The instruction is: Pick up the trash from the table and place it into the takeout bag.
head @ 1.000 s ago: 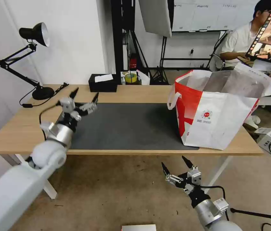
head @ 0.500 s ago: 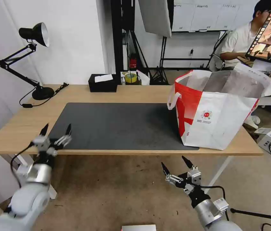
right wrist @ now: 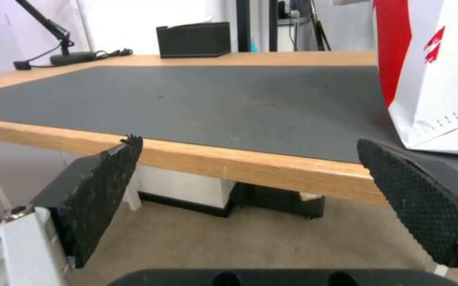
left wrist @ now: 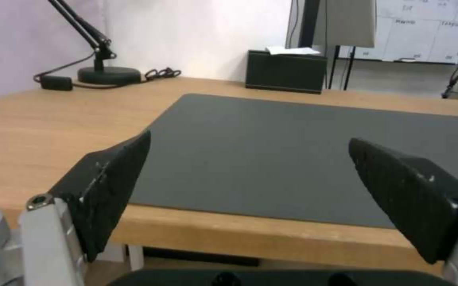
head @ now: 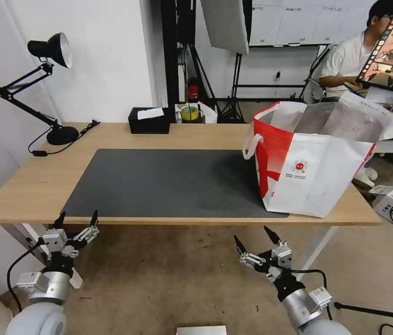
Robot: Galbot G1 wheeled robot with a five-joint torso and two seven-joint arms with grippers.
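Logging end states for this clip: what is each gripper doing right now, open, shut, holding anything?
Left gripper: open, empty, at the table's front edge.
Right gripper: open, empty, at the front edge nearer the takeout bag.

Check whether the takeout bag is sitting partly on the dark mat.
Yes, the takeout bag stands with its near corner overlapping the right end of the dark mat.

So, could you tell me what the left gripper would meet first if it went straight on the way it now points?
The left gripper, open, points across the table. It seems a little above the near edge, so the things or the wall at the back probably come first; height is hard to judge.
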